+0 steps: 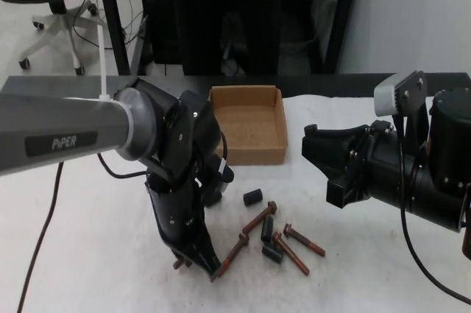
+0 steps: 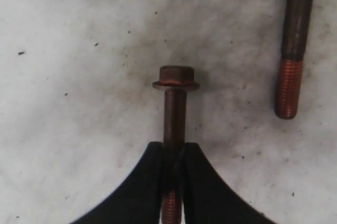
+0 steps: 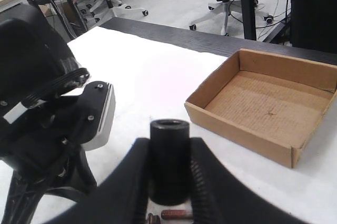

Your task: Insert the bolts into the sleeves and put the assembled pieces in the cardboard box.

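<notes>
My left gripper [image 2: 174, 147] is shut on the shaft of a rusty bolt [image 2: 175, 95], low over the white table, with the bolt's flanged head pointing away from the fingers. In the high view this gripper [image 1: 207, 264] points down at the table's front left. My right gripper [image 3: 169, 147] is shut on an upright black sleeve [image 3: 169, 163], held in the air at the right [image 1: 315, 149]. The cardboard box [image 1: 247, 152] stands at the back middle, with nothing in it [image 3: 239, 132].
Loose bolts [image 1: 259, 217] [image 1: 303, 240] [image 1: 292, 254] [image 1: 232, 252] and black sleeves [image 1: 254, 197] [image 1: 267, 228] lie between the arms, in front of the box. Another bolt [image 2: 293, 50] lies close beside the held one. The table's dark back edge [image 1: 331, 81] runs behind the box.
</notes>
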